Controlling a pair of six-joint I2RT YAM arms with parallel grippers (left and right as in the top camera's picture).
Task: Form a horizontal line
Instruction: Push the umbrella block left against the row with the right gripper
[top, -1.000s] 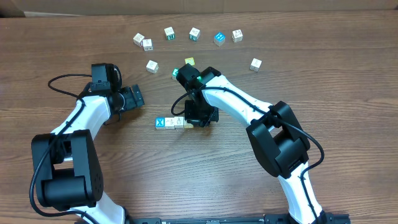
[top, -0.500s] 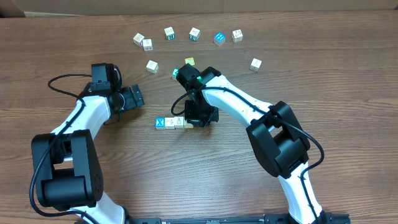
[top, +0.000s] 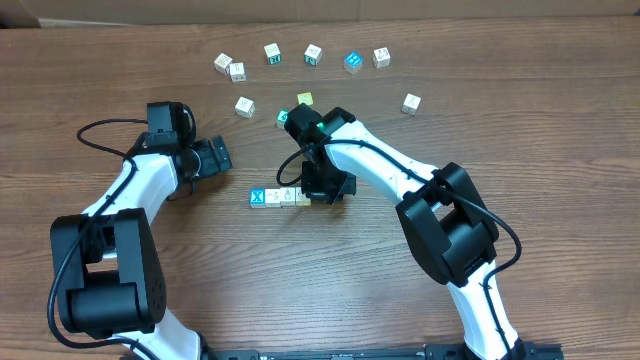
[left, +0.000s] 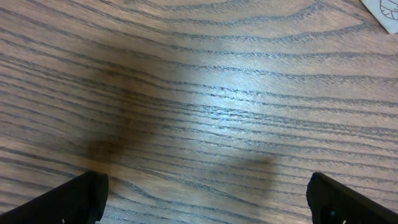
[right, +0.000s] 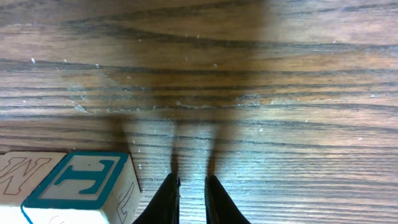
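Note:
A short row of letter cubes lies at mid-table. The blue cube with a white X (top: 257, 198) is its left end, and pale cubes (top: 280, 196) follow to the right. My right gripper (top: 318, 192) stands at the row's right end. In the right wrist view its fingers (right: 191, 182) are shut with nothing between them, just right of a teal-faced cube (right: 81, 182). A cream cube with an M (right: 22, 173) touches that cube's left side. My left gripper (top: 222, 155) is open over bare wood, its fingertips (left: 74, 198) wide apart.
Several loose cubes are scattered along the back: white ones (top: 230, 67), a blue one (top: 352, 62), a yellow-green one (top: 305, 99) and a green one (top: 283, 117) beside the right arm. A lone cube (top: 411, 103) sits at the right, and a white cube corner (left: 385, 12) shows at top right in the left wrist view.
The right wrist has shifted very slightly by the row's right end. The cubes and the left arm have not moved.

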